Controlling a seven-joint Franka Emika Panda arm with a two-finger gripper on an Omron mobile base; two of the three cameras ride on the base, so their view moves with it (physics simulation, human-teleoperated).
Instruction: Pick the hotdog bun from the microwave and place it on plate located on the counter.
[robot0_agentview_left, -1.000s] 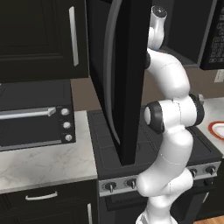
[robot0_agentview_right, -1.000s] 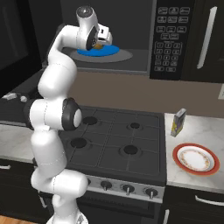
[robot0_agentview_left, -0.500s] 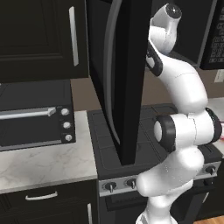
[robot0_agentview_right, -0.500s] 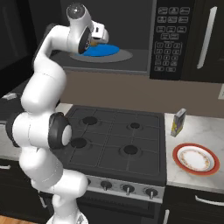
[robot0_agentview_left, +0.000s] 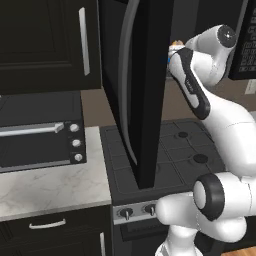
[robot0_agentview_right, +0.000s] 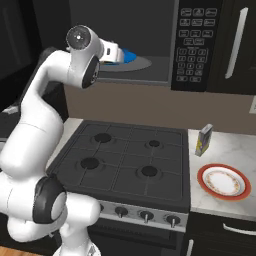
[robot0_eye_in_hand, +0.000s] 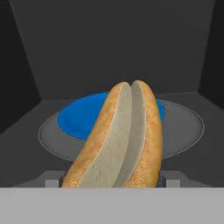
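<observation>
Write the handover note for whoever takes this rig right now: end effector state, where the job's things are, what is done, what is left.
End effector: shut on the hotdog bun, at the mouth of the open microwave.
Blue dish sits on the microwave's turntable, behind the bun in the hand view.
Plate lies on the counter right of the stove, nothing on it.
Done: bun grasped.
Left: pull clear of the microwave, swing right, set the bun on the plate.
</observation>
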